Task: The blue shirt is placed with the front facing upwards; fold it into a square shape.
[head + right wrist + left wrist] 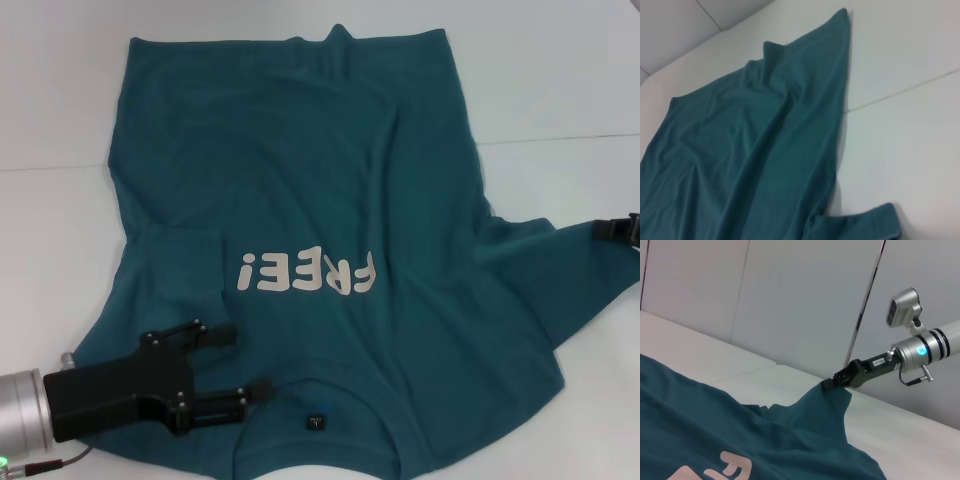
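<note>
1. The large dark teal-blue short-sleeved cotton shirt (300,200) is one plain colour throughout, with no stripes or print besides its lettering.
2. The rubbery "FREE!" chest lettering (308,274) is off-white.
3. A small dark square tag (316,421) sits inside the collar, perhaps black with a pale mark.
4. The smooth flat desk (560,80) is plain white.
5. The left gripper (235,365) is matte black on a silver wrist; the right gripper (832,382) matches, its silver wrist showing a blue light.

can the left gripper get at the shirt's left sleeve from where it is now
Probably yes: the left gripper hangs open over the blue shirt near the collar, with the folded-in left sleeve just beside it and nothing lying between them.
</note>
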### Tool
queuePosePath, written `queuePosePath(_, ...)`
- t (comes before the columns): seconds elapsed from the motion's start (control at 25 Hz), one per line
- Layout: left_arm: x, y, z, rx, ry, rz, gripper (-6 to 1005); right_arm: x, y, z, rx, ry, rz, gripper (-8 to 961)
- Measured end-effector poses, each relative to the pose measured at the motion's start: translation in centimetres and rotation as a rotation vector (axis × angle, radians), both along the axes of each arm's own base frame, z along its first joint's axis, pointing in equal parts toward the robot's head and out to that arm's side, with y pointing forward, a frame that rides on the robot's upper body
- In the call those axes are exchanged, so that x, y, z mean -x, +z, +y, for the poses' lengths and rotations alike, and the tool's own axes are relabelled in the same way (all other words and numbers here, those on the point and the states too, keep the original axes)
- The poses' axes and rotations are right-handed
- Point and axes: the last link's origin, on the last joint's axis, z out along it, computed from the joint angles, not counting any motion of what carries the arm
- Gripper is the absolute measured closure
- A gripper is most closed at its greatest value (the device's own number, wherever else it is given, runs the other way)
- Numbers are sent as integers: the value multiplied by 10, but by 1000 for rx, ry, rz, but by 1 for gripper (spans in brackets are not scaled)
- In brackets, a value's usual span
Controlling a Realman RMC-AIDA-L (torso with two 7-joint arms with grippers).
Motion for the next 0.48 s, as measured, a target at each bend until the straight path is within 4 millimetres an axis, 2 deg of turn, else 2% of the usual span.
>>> queuePosePath(0.48, -4, -2, 2, 12, -1, -6, 112, 20, 10, 19, -6, 63, -16, 922)
